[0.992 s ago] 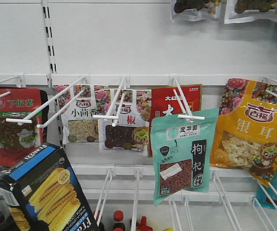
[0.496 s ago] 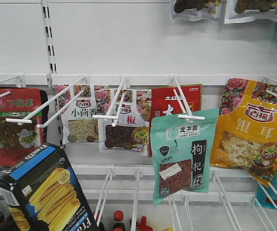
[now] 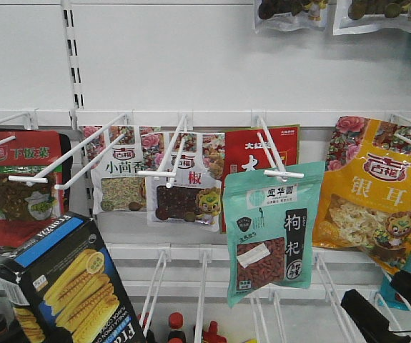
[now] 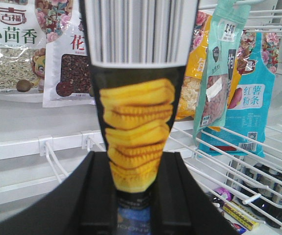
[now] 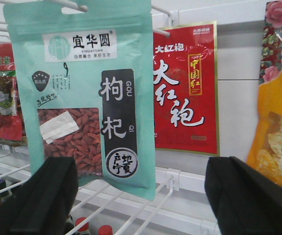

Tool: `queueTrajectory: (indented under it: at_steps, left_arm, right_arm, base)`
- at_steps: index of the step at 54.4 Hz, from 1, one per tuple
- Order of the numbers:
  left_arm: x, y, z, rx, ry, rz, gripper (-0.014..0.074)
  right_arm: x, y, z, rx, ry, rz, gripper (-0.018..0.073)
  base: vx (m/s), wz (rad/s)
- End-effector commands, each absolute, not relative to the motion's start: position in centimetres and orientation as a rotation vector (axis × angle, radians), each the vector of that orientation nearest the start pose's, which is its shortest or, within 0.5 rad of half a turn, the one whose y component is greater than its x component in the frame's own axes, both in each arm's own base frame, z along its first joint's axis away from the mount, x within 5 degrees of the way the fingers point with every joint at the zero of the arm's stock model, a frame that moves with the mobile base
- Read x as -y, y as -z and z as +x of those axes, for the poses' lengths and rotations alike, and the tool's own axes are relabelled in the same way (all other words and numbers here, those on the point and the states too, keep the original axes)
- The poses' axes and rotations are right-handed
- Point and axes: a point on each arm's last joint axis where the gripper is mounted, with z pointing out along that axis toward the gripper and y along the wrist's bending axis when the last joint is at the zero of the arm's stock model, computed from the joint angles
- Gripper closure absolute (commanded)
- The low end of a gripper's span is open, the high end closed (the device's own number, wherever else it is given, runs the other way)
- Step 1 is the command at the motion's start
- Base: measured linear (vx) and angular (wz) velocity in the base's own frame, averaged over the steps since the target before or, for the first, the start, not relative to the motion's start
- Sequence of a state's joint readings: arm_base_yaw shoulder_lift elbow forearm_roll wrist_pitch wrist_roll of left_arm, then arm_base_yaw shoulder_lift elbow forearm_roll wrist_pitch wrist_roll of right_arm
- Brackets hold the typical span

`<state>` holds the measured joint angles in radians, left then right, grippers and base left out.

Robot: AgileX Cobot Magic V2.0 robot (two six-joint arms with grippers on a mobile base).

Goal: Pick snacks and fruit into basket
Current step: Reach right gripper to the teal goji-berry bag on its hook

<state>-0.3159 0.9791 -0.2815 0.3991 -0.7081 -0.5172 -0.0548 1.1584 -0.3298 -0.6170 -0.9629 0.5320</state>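
1. The corn carton sits low on the left of the front view, tilted, and the left hand is clenched on it, black fingers pressing both sides.
2. The teal pouch hangs on a white hook at the shelf wall, overlapping a red pouch, with a yellow pouch just beside it.
3. The right hand is spread wide and released, grasping nothing. It faces the teal pouch's lower edge, near it but apart.

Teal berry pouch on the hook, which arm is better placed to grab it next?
Right. The right gripper is open and faces the teal pouch; the left gripper is shut on the corn carton.
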Motion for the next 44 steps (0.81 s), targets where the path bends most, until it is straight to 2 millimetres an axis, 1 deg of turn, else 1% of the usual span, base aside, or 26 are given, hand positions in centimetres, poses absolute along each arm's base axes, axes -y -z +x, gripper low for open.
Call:
queueTrajectory:
  at_steps: [1, 3, 4, 26, 36, 44]
  left_arm:
    - [7.9, -27.7, 16.3, -1.385, 0.655, 0.275, 0.0596]
    - [7.9, -27.7, 16.3, -1.385, 0.655, 0.275, 0.0596]
    - [7.9, -27.7, 16.3, -1.385, 0.655, 0.275, 0.0596]
    - [7.9, -27.7, 16.3, -1.385, 0.655, 0.275, 0.0596]
    - [7.9, -27.7, 16.3, -1.385, 0.655, 0.275, 0.0596]
    - [7.9, -27.7, 16.3, -1.385, 0.655, 0.275, 0.0596]
  right_arm:
    - [-3.5, -27.2, 21.1, -1.335, -0.475, -0.294, -0.0036]
    - [-3.6, -27.1, 21.4, -1.341, -0.479, -0.307, -0.0036]
    - [-3.8, -27.0, 22.9, -1.366, -0.507, -0.34, -0.0035]
    - [-3.9, -27.3, 25.9, -1.363, -0.535, -0.358, -0.0035]
    - [-4.1, -27.4, 27.3, -1.387, -0.598, -0.377, -0.0035]
    - [-4.2, -27.6, 28.2, -1.38, -0.602, -0.403, -0.0035]
  base:
    - [0.0, 0.0]
    - [0.0, 0.0]
    - [0.0, 0.0]
    - [0.0, 0.0]
    - [0.0, 0.0]
    - [0.0, 0.0]
